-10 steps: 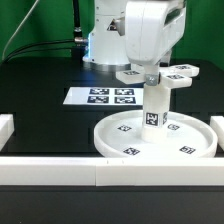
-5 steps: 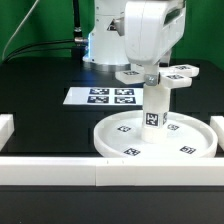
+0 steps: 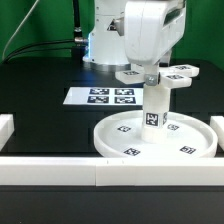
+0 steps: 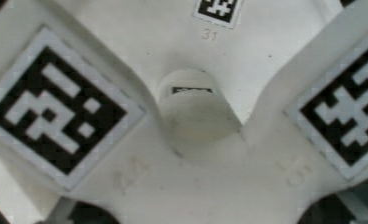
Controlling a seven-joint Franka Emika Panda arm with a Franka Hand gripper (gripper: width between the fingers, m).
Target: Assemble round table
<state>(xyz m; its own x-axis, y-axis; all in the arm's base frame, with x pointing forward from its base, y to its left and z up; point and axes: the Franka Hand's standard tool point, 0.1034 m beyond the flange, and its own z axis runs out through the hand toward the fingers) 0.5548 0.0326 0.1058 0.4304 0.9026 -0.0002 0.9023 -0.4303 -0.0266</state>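
Observation:
The large round disc [image 3: 112, 146] lies at the exterior view's right, near the front bar. The short thick cylinder leg [image 3: 153, 108] stands upright on its central hub. The cross-shaped piece [image 3: 178, 73] sits flat on top of the leg. My gripper [image 3: 149, 72] comes straight down onto the middle of the cross and is shut on it. In the wrist view the cross-shaped piece [image 4: 195, 130] fills the frame, with two tagged arms spreading out. My fingertips are hidden there.
The marker board [image 3: 110, 97] lies flat behind and to the exterior view's left of the disc. A long white border bar [image 3: 60, 172] runs along the front and another block [image 3: 5, 130] stands at the left. The robot base [image 3: 100, 45] is at the back.

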